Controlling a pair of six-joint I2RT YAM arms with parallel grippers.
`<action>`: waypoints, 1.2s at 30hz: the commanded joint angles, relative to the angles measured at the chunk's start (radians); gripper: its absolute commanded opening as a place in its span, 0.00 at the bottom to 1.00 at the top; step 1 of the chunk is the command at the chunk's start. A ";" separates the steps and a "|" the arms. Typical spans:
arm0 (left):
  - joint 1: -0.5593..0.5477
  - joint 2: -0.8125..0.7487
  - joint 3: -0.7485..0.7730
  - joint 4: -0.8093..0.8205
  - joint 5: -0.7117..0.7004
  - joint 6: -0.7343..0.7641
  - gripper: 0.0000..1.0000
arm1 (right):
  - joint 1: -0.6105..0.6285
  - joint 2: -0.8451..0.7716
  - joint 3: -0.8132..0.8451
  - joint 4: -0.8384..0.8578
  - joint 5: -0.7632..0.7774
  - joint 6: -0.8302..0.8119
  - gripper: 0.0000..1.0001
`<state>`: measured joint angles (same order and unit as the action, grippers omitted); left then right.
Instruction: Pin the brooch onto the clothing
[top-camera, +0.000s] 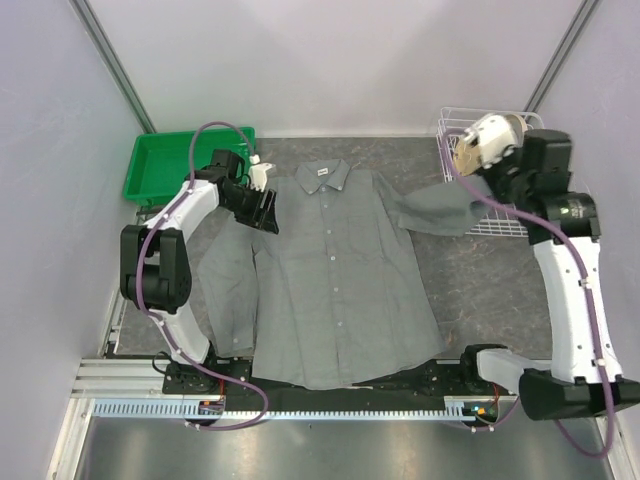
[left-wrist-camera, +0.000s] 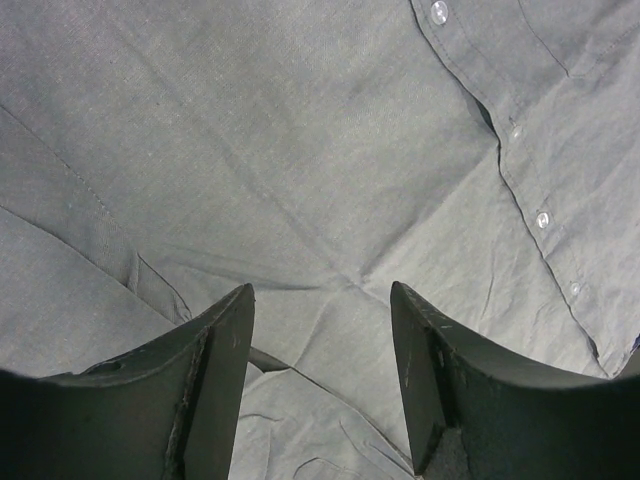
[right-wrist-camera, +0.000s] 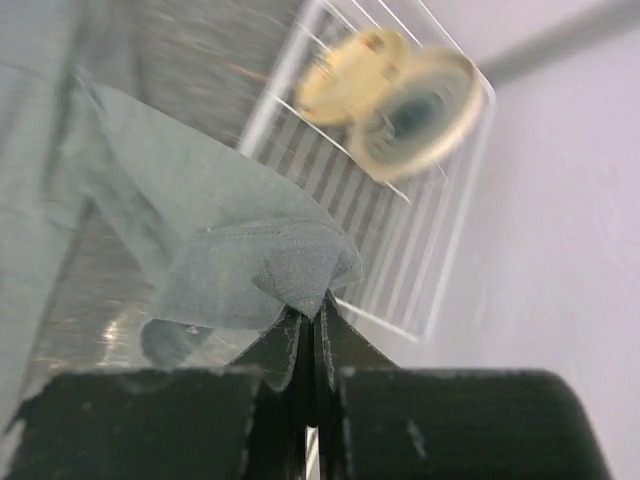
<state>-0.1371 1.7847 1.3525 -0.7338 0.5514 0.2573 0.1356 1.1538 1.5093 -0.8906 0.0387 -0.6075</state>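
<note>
Grey speckled table (top-camera: 480, 290) filled the middle of the top view, with the shirt (top-camera: 335, 280) spread flat on it, collar toward the top. Over the shirt's upper-left shoulder the left gripper (left-wrist-camera: 320, 290) stood with jaws apart, near a green tray (top-camera: 165, 165). At the upper right the right gripper (right-wrist-camera: 312, 315) pinched the sleeve (top-camera: 435, 210) end, raised by a wire basket (top-camera: 500, 228)
</note>
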 joint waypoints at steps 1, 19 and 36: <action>-0.004 0.025 0.063 -0.027 0.019 0.043 0.63 | -0.286 0.044 0.104 -0.025 -0.103 -0.018 0.00; -0.002 0.110 0.077 -0.026 -0.061 0.043 0.58 | -0.685 0.282 0.049 0.185 -0.258 0.065 0.00; 0.014 0.090 0.097 -0.045 -0.002 0.053 0.59 | -0.849 0.402 0.020 0.233 -0.069 -0.075 0.78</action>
<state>-0.1333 1.8938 1.4078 -0.7727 0.5037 0.2810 -0.6743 1.5612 1.4315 -0.6205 -0.0643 -0.6365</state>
